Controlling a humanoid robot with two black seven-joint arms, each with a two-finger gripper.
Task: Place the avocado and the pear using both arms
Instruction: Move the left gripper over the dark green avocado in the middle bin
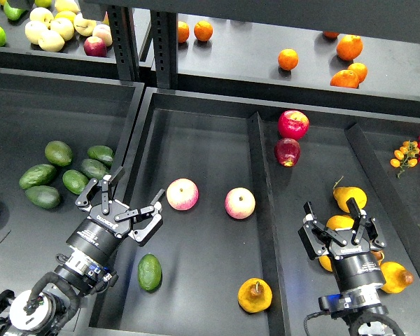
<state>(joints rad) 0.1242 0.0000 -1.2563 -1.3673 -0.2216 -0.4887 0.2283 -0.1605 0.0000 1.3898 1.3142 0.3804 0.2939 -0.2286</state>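
The bright green avocado (pixel 150 271) lies on the floor of the middle tray (pixel 196 147), near its front left. The orange-yellow pear (pixel 255 295) with a brown blotch at its stem lies in the same tray at the front right. My left gripper (pixel 122 203) is open and empty, above and left of the avocado. My right gripper (pixel 339 225) is open and empty in the right tray, over several yellow pears (pixel 350 199), right of the tray divider.
Two pink-and-yellow apples (pixel 183 194) lie mid-tray. Two red apples (pixel 292 124) sit in the right tray. Darker avocados (pixel 58 152) lie in the left tray. The back shelf holds oranges (pixel 349 47) and pale fruit (pixel 52 28). Small tomatoes (pixel 406 154) lie far right.
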